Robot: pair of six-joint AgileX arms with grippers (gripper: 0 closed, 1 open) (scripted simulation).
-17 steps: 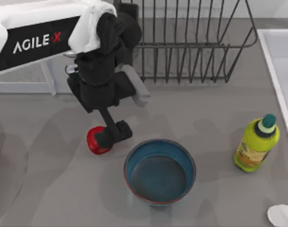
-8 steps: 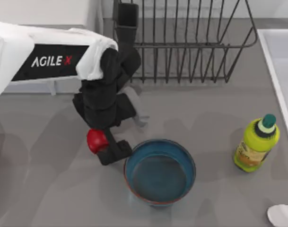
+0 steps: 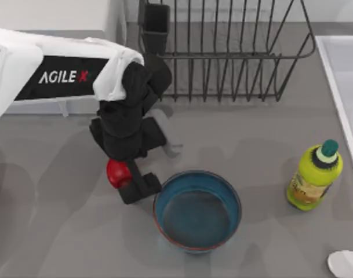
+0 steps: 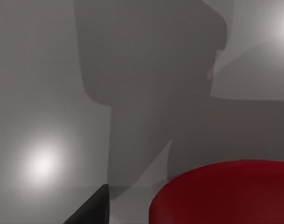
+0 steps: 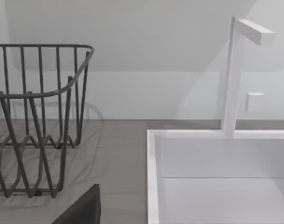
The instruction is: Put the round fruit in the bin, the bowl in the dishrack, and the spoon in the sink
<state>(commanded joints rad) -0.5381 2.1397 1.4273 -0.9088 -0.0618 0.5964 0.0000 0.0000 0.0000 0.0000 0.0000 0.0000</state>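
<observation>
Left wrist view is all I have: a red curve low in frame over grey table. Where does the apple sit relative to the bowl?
Observer: From above, the apple is just left of the blue bowl, with your left hand at it.
Operator: Where's the rack?
Observer: The dish rack stands behind the bowl, toward the back of the table.
Operator: And the sink?
Observer: The sink lies along the table's right edge, past a yellow-green bottle; the right arm's camera faces it.

Red round fruit (image 3: 116,173) beside blue bowl (image 3: 197,209) (not yet gripped).
</observation>
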